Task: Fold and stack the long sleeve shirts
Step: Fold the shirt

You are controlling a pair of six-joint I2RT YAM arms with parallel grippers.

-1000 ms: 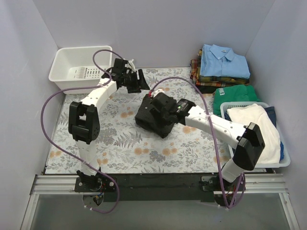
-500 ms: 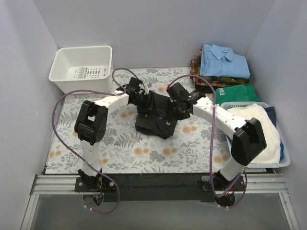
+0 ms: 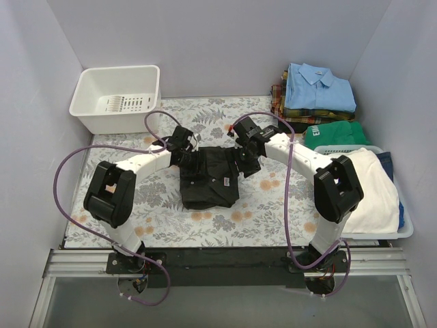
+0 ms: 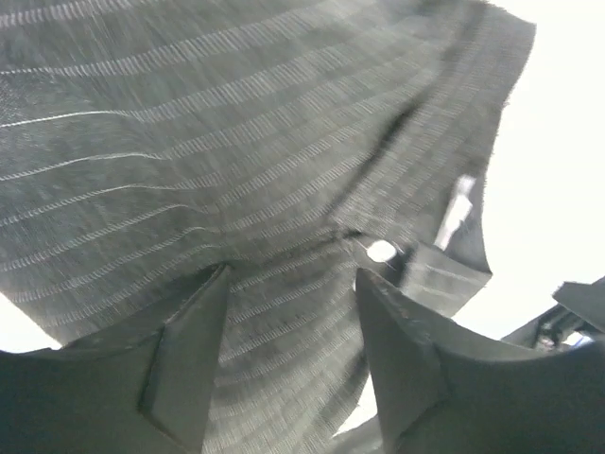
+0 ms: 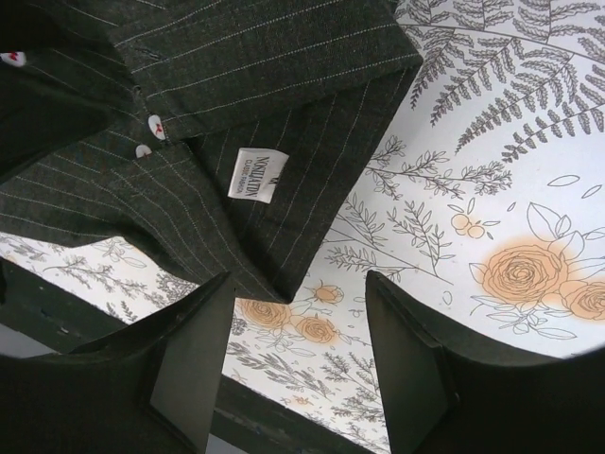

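Note:
The black pinstriped long sleeve shirt point(image 3: 208, 181) lies folded in a flat bundle in the middle of the floral table point(image 3: 273, 212). My left gripper point(image 3: 190, 156) sits low at its back left edge. In the left wrist view its fingers stand apart with pinstripe cloth point(image 4: 236, 123) filling the gap between them; my left gripper point(image 4: 293, 274) is open. My right gripper point(image 3: 244, 156) hovers at the shirt's back right corner. It is open point(image 5: 301, 279), with the shirt's corner point(image 5: 236, 113), its white label point(image 5: 253, 175) and bare table between its fingers.
Folded shirts are stacked at the back right: a light blue one point(image 3: 319, 87) on plaid ones point(image 3: 287, 109), with a green garment point(image 3: 334, 131) beside them. A white basket point(image 3: 404, 229) holding white cloth stands at the right. A white bin point(image 3: 116, 96) stands at the back left.
The shirt has shifted left and toward the near edge and now lies flatter. My left gripper came down to the shirt. Both grippers' jaws have narrowed slightly.

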